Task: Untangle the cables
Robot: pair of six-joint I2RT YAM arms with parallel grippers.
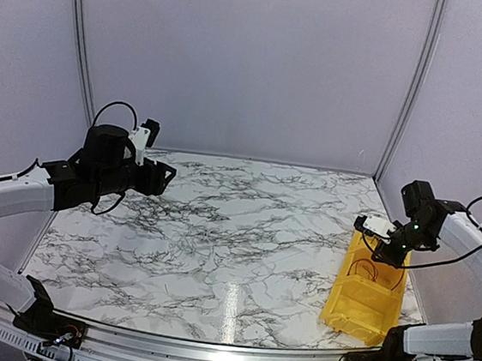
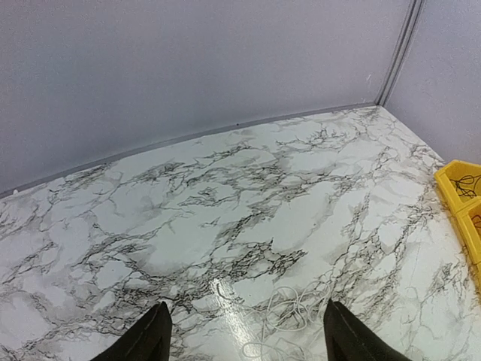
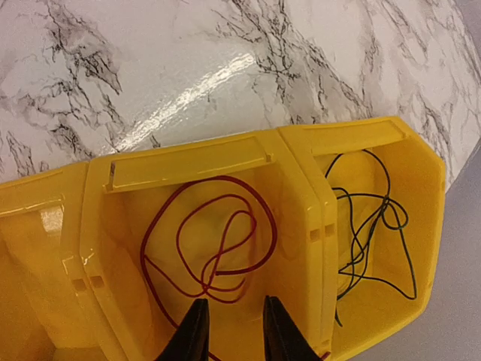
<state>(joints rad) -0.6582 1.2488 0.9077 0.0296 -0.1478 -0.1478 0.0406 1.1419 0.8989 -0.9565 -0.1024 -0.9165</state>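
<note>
A thin red cable [image 3: 210, 233] lies curled in loops in the middle compartment of a yellow bin [image 3: 188, 162]. A dark cable [image 3: 372, 226] lies loose in the compartment to its right. My right gripper [image 3: 235, 331] hovers just above the red cable, its jaws a little apart with nothing between them. In the top view it hangs over the bin's far end [image 1: 386, 250]. A whitish cable [image 2: 289, 316] lies in loose loops on the marble table. My left gripper [image 2: 248, 335] is held well above it, wide open and empty, at the table's far left [image 1: 169, 176].
The yellow bin [image 1: 356, 318] stands at the table's right edge and shows at the right of the left wrist view [image 2: 460, 192]. It has a third compartment [image 3: 37, 248] on the left. Grey walls close in the marble table [image 1: 236, 232] at the back and sides.
</note>
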